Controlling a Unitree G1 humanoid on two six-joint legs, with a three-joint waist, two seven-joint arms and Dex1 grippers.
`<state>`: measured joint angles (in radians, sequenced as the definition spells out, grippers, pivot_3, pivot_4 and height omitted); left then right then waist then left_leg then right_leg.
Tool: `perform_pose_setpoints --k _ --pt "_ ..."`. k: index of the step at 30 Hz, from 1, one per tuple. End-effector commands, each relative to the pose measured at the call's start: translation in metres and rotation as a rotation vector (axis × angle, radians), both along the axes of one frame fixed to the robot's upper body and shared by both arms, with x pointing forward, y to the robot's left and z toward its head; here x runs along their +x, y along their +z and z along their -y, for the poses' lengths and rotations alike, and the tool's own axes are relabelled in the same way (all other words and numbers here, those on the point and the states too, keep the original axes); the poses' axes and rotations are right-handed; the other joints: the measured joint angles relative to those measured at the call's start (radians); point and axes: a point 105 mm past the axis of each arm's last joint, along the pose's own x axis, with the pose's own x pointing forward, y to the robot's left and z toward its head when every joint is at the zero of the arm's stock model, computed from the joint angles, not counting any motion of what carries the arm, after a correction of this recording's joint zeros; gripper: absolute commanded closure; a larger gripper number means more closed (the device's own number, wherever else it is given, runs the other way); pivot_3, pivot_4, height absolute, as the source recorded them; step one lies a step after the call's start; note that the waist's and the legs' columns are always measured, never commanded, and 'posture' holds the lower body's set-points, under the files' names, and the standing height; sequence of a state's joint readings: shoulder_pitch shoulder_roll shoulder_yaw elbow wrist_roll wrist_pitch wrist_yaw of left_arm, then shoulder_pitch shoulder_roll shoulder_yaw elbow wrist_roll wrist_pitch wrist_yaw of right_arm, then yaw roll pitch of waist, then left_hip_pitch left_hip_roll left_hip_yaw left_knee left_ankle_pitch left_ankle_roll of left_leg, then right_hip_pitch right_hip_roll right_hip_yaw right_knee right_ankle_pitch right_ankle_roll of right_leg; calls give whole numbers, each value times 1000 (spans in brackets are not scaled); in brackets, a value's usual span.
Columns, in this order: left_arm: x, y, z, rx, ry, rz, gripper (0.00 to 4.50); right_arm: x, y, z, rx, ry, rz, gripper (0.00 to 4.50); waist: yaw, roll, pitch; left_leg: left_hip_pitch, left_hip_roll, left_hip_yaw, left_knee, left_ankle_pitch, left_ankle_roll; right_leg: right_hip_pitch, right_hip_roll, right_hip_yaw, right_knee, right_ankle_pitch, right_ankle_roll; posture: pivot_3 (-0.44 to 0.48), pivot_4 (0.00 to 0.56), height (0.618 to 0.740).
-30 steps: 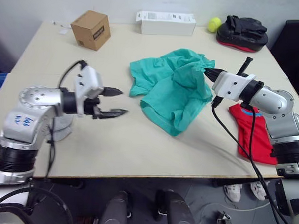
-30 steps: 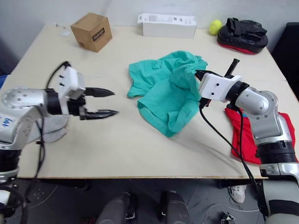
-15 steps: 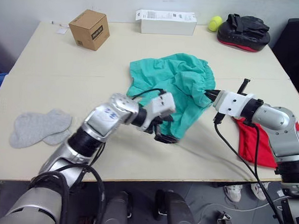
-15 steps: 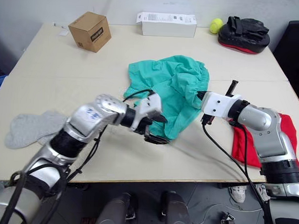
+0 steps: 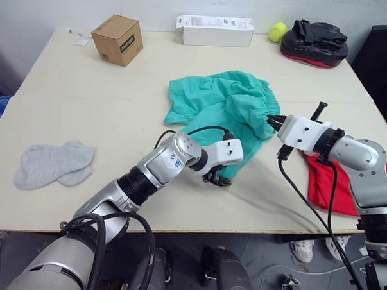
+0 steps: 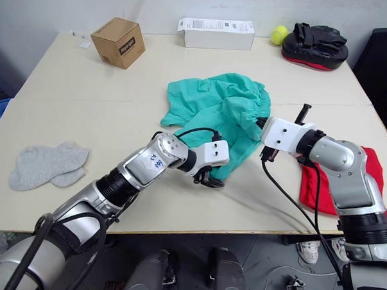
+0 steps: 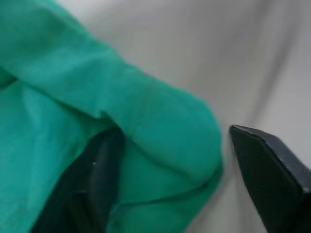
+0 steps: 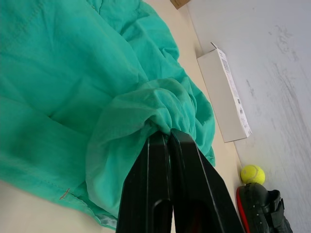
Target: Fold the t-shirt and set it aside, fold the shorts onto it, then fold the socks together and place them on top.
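Note:
The teal-green shorts (image 5: 220, 111) lie crumpled mid-table. My right gripper (image 5: 273, 121) is shut on a bunched edge of them at their right side; in the right wrist view the two fingers (image 8: 165, 160) pinch a fold of the cloth. At the shorts' near hem my left gripper (image 5: 216, 178) stands open, and the left wrist view shows one finger (image 7: 104, 179) tucked against the cloth while the other (image 7: 269, 174) stays clear of it. The red t-shirt (image 5: 315, 182) lies folded at the right edge, partly behind my right arm. Far left are the grey socks (image 5: 51, 164).
Along the back edge of the table (image 5: 86, 102) stand a cardboard box (image 5: 118, 39), a white carton (image 5: 214, 29), a tennis ball (image 5: 276, 31) and black-and-red pads (image 5: 313, 42). A dark chair (image 5: 383, 57) is at the far right.
My left arm swung from the table's left side across to the shorts' near hem. My right gripper lowered with the shorts' edge still held. The socks now show.

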<state>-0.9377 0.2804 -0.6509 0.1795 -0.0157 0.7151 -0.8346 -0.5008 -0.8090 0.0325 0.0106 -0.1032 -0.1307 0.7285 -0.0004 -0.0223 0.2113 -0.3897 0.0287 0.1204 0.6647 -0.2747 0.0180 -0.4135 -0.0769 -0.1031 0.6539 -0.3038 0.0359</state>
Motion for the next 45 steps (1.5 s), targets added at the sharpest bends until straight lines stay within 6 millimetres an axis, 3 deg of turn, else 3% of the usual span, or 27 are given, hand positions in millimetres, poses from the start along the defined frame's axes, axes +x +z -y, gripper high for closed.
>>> perform_pose_setpoints --k 1,7,11,14,17,21,23,27,30,34,38,40,42,43,45 --pt "5 3 1 -15 14 25 2553 -4 16 0 21 9 53 4500 0 0 0 0 0 0 0 0 0 0 0 0 0 0 0 0 150 740" --pt "12 13 -6 -56 29 47 4454 -4 13 -3 25 19 48 4500 0 0 0 0 0 0 0 0 0 0 0 0 0 0 0 0 150 740" --pt "15 24 -21 -84 26 79 4454 -4 12 -1 26 18 38 4500 -3 0 0 0 0 0 0 0 0 0 0 0 0 0 0 0 150 740" --pt "16 41 -55 -109 35 91 4454 -4 12 2 38 14 15 4500 -7 0 0 0 1 0 -1 0 -1 -1 0 0 1 0 0 0 150 740" --pt "5 56 -105 -121 36 43 4454 -4 11 6 58 15 -28 4500 -10 0 0 0 1 0 -1 0 -1 -1 0 -1 1 -1 -1 0 150 740" --pt "-38 64 -183 -79 -31 -69 4454 -9 -1 9 64 46 -148 4500 -22 0 0 0 1 -1 -2 0 -2 -1 0 -1 1 -1 -3 0 150 740" --pt "-59 62 -208 -35 -58 -125 4454 -16 -12 7 61 86 -233 4500 -25 0 0 0 1 -1 -3 -1 -2 -1 0 -1 0 -2 -3 0 150 740" --pt "-103 45 -249 97 -76 -275 4454 -54 -47 -4 -13 259 -485 4500 -15 0 0 0 1 -3 -2 -2 0 0 -1 -2 -1 -2 -4 0 150 740" --pt "-135 32 -266 183 -98 -389 4454 -98 -70 -10 -65 410 -711 4500 -7 0 0 0 1 -3 -2 -6 3 0 -2 -2 -2 -2 -4 0 150 740" --pt "-154 20 -270 225 -93 -426 4454 -151 -87 -10 -106 540 -964 4500 6 1 0 1 1 -4 -2 -11 9 2 -3 -3 -3 -2 -4 0 150 740" --pt "-175 10 -267 212 -122 -495 4454 -175 -88 -10 -81 574 -1103 4500 2 1 0 1 1 -4 -3 -11 9 4 -2 -3 -9 -3 -5 0 150 740" --pt "-182 8 -267 208 -129 -521 4454 -173 -88 -10 -71 563 -1100 4500 1 1 0 1 2 -4 -3 -13 6 3 -2 -3 -9 -3 -5 0 150 740" --pt "-180 5 -268 213 -117 -510 4454 -157 -88 -13 -56 515 -1031 4500 -2 1 0 1 2 -4 -4 -13 6 3 -2 -3 -9 -3 -6 0 150 740" --pt "-172 4 -269 211 -96 -474 4454 -141 -88 -15 -55 470 -961 4500 -3 1 0 1 2 -4 -4 -13 6 2 -2 -3 -9 -3 -6 0 150 740" --pt "-128 8 -265 154 9 -295 4454 -89 -80 -23 -50 352 -697 4500 -2 1 0 2 2 -4 -4 -13 3 3 -2 -3 -9 -4 -7 0 150 740"
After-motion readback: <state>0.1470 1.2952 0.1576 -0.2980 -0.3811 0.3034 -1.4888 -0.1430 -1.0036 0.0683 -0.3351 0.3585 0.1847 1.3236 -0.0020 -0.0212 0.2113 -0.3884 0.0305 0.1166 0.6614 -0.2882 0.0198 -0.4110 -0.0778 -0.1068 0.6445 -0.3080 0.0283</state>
